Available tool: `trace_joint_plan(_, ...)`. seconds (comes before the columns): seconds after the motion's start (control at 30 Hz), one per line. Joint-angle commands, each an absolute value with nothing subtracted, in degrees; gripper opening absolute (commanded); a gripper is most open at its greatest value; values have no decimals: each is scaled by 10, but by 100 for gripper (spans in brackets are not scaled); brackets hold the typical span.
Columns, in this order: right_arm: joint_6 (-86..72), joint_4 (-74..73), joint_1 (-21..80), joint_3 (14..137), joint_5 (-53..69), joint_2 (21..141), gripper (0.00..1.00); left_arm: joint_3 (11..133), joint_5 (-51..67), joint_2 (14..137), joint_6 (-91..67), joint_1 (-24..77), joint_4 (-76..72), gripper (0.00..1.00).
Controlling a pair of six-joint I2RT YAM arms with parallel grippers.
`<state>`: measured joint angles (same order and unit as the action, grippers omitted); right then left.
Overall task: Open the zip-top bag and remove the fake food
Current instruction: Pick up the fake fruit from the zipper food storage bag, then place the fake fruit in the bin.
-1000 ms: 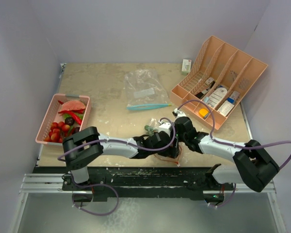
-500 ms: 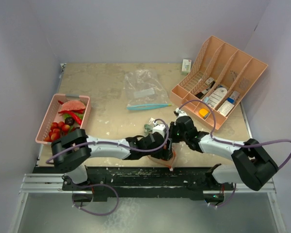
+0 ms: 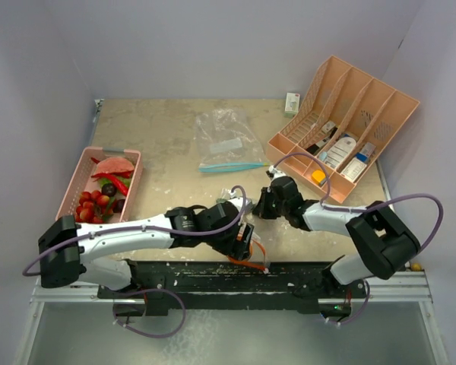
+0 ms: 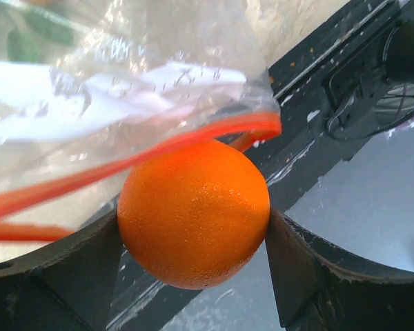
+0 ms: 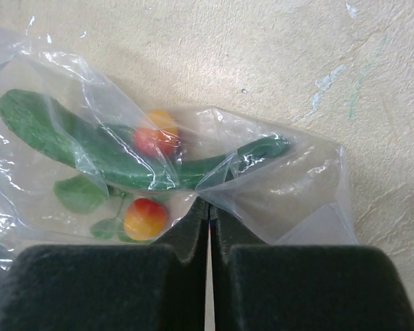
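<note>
A clear zip-top bag with an orange-red seal lies near the table's front middle. My left gripper is shut on the orange, held just outside the bag's open mouth, over the table's front edge. My right gripper is shut on a fold of the bag's plastic. Inside the bag I see a long green cucumber and two small red-yellow fruits. A pink basket at the left holds a watermelon slice, a red chili, plums and tomatoes.
A second clear bag with a blue seal lies mid-table. A peach divided organizer with bottles and boxes stands tilted at the back right. A small white box sits by the back wall. The black rail runs along the near edge.
My left gripper has drawn back toward the near edge with the orange, out of the bag's mouth, and its arm has swung left. My right gripper has barely moved, still pinching the bag.
</note>
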<state>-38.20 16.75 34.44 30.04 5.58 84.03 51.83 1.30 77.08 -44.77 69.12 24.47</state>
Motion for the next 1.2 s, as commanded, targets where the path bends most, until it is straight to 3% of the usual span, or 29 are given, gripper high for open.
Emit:
trace_joint_plan(0.0,-365,176,339,311,49,853,0,554,13,713,-438,690,333,65)
trace_joint_plan(0.17,-365,187,337,302,54,865,0,565,-39,639,-453,680,360,65)
trace_joint_plan(0.4,-364,186,337,300,55,855,0,592,-224,555,-495,619,464,58)
trace_joint_plan(0.7,-357,177,337,294,51,838,0,718,-448,605,-437,486,633,60)
trace_joint_plan(0.8,-356,178,337,293,51,837,0,709,-496,601,-416,429,609,58)
trace_joint_plan(0.97,-354,178,337,294,52,835,0,654,-449,573,-343,302,474,59)
trace_joint_plan(1.17,-346,173,336,289,43,829,0,630,-219,631,-278,51,375,64)
